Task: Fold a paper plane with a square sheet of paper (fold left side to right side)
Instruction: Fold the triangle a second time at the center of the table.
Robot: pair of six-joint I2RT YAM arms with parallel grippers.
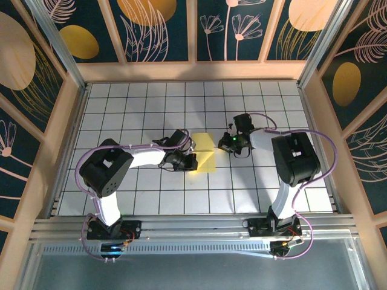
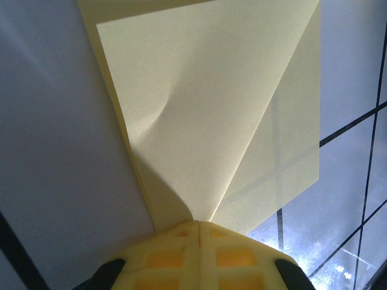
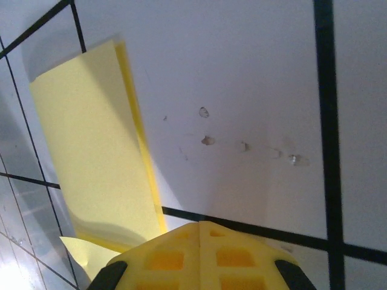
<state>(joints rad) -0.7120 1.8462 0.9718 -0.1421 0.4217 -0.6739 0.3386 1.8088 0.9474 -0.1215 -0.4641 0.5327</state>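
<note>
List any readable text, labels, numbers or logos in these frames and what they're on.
None: no word, number or logo can be read in these frames.
The sheet of paper is plain yellow, unmarked.
The wall panels carry leaf and flower drawings, no writing.
The table has black grid lines, no numbers.
Any labels on the arm bases are too small to read.

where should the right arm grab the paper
Probably its free right edge, coming in low from the right. The paper is thin and its left side is pinched and lifted by the left gripper; the right edge lies flat on the table, giving jaws little to close on.
</note>
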